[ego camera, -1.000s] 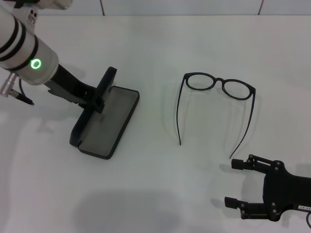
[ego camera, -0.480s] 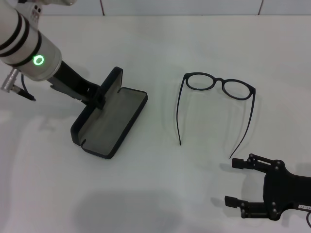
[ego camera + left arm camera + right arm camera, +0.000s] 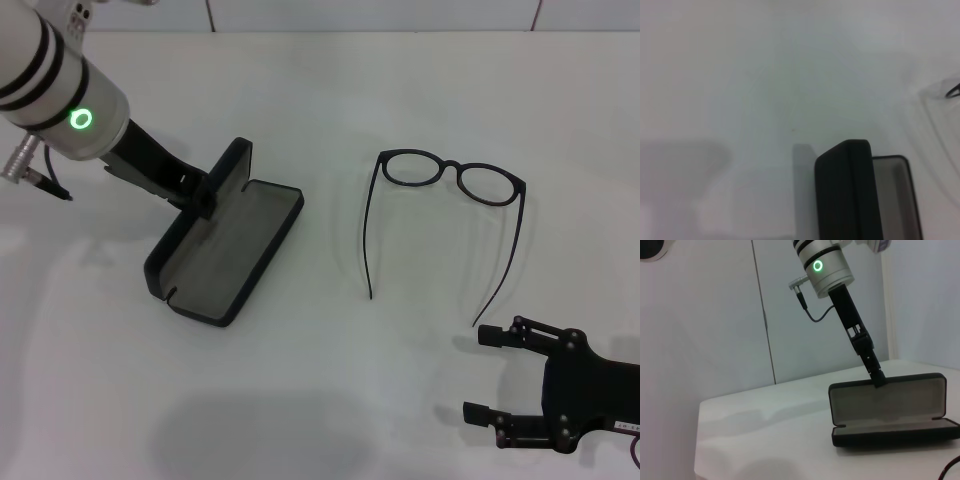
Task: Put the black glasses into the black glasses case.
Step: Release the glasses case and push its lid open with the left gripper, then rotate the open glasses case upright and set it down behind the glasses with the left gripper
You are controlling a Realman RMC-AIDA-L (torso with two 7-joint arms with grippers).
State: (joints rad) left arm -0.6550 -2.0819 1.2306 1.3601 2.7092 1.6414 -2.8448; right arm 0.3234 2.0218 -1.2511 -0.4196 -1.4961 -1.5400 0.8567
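Since the earlier frame the left arm has drawn slightly toward the upper right, and the matte black glasses case point(image 3: 225, 243) stays open at centre left, grey lining up, its lid upright. From the head, the left gripper point(image 3: 200, 195) pinches that lid's edge. Thin oval-rimmed black glasses point(image 3: 452, 178) lie right of centre on the smooth white table point(image 3: 320, 390), temples unfolded. At lower right the right gripper point(image 3: 487, 376) sits spread wide, holding nothing.

Left wrist: the case's point(image 3: 860, 195) rounded corner against blank white.

Right wrist: the case point(image 3: 890, 410) before pale wall panels.

No legible text, label, brand, number or sign on anything in view.
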